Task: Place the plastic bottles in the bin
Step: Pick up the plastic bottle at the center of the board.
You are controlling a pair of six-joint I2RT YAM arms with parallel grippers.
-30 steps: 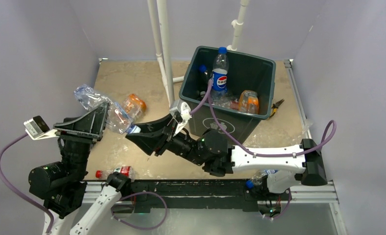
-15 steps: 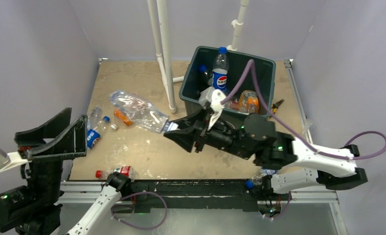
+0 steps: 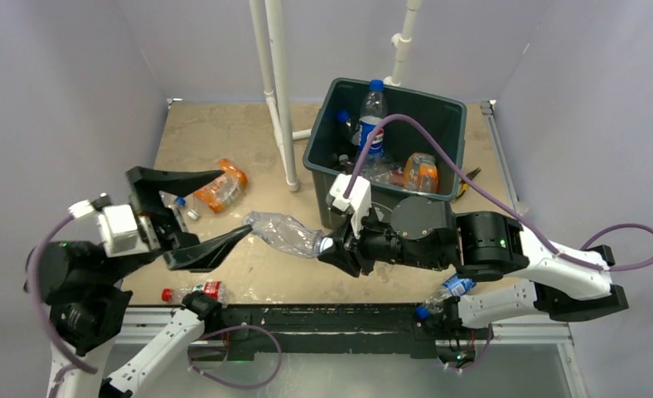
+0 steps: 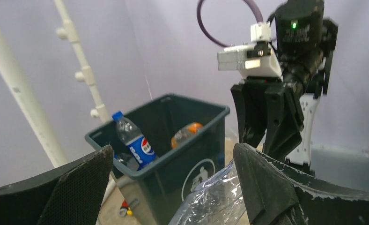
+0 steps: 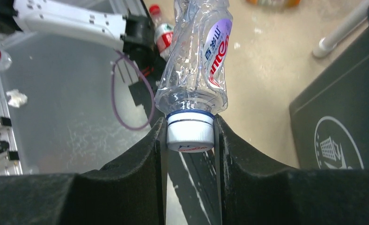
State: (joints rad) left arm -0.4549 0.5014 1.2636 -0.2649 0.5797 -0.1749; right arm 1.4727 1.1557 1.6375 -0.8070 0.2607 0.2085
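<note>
Left wrist view chops the crumpled clear plastic bottle (image 4: 215,199) off at the bottom edge. Right wrist view only catches one corner of the dark green-grey plastic bin (image 5: 342,108). From the top, a small yellow-and-black tool (image 3: 470,176), pliers maybe, is mostly tucked behind the bin's rim. A blue-capped clear bottle (image 3: 449,288) sits half under the right arm (image 3: 505,249).

We saw a crushed clear plastic bottle (image 5: 199,70) with white cap, blue neck ring and red lettering; a dark green-grey square plastic bin (image 3: 427,124) with a white symbol; a tall clear plastic bottle (image 3: 373,106) capped and labelled blue.
</note>
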